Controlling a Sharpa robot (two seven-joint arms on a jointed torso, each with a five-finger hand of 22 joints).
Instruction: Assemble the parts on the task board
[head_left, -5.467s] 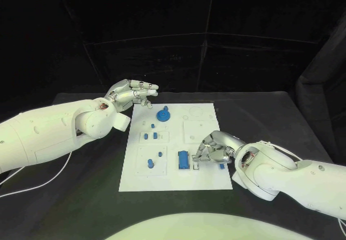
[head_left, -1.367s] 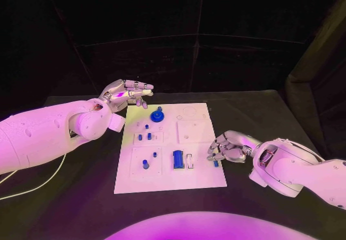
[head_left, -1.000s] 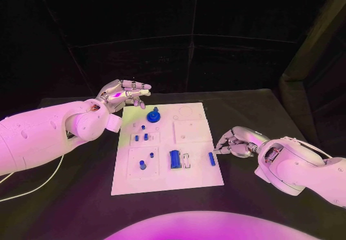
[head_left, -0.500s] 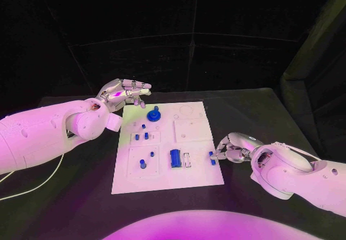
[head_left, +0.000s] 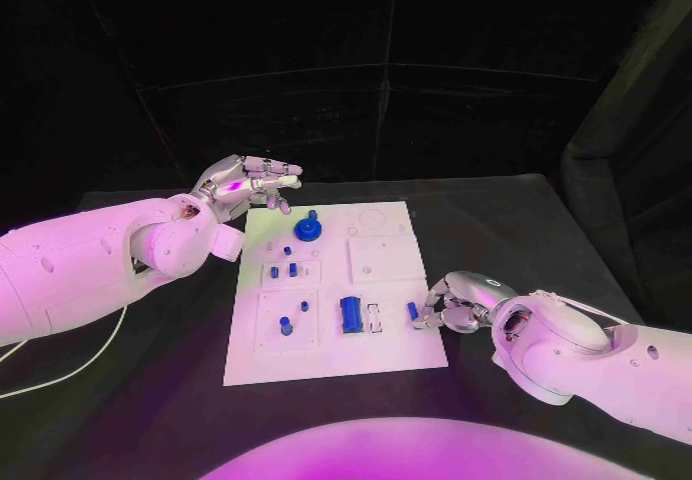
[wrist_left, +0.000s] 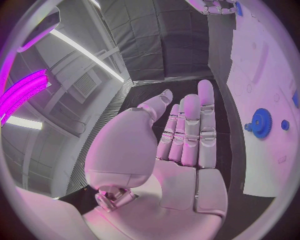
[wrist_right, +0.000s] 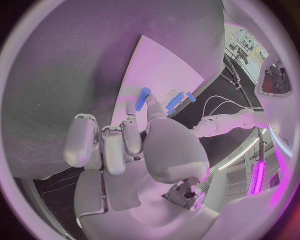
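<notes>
Since half a second ago, the right hand (head_left: 451, 307) has come a little inward over the near right edge of the task board (head_left: 387, 360), and the small blue peg (head_left: 413, 311) it pinches between thumb and fingertips now stands over the white plate just beside the narrow slot (head_left: 376, 318). In the right wrist view the same peg (wrist_right: 143, 98) is a short smooth cylinder with a rounded end, held at the fingertips above the pale board (wrist_right: 164, 71).

Around the scene hang black curtains, and the black table (head_left: 519, 225) has a matte, cloth-like surface. On it the board lies as a long flat white rectangle with shallow square recesses.

At about 12 o'clock on the board stands a blue gear (head_left: 306, 229) with a toothed round rim and a knob on top. Toward 9 o'clock are two small blue pegs (head_left: 283, 271), standing close together. Near the middle, toward 6 o'clock, a long blue block (head_left: 349, 315) lies flat, and at about 8 o'clock two short blue pins (head_left: 294, 313) stand in their recess.

At 11 o'clock from the board, off its far left corner, the left hand (head_left: 254, 183) hovers and holds nothing; its silver metallic fingers are apart and lightly bent. From the left wrist the fingers (wrist_left: 187, 131) look straight and side by side, and the gear (wrist_left: 258, 122) lies to the right of them.
</notes>
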